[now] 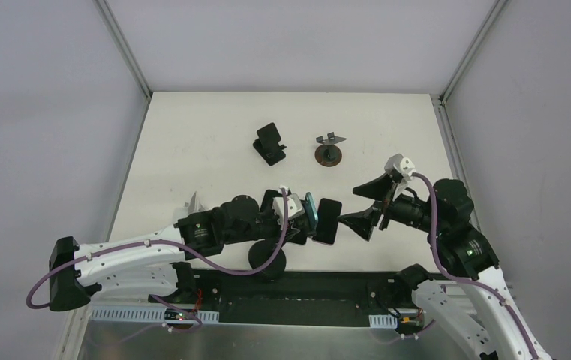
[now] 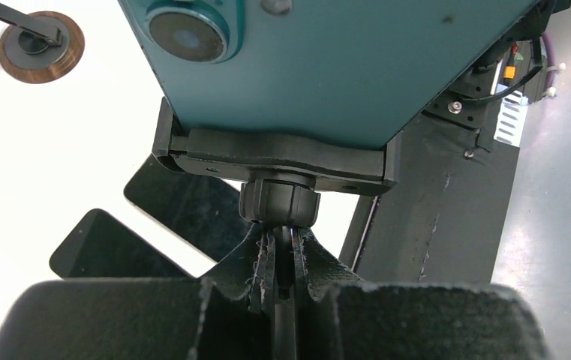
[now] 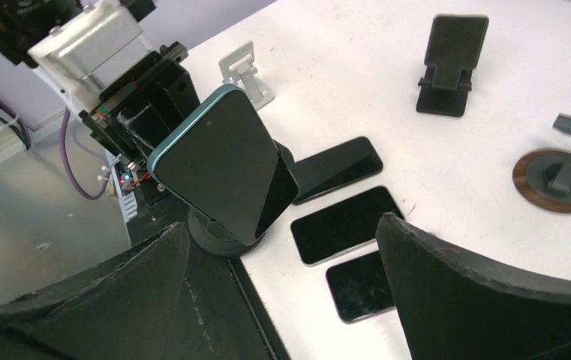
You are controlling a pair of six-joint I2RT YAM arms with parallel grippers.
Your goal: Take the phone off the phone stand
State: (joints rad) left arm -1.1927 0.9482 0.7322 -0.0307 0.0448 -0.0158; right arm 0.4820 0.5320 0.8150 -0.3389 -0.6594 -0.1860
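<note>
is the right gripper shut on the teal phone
No, the right gripper stands wide open, with the teal phone ahead of it, not gripped.

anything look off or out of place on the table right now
Nothing looks spilled or broken. The stand holding the teal phone is held up by the left gripper near the near edge of the table. Three loose phones lie flat beside it at nearly the same angle.
</note>
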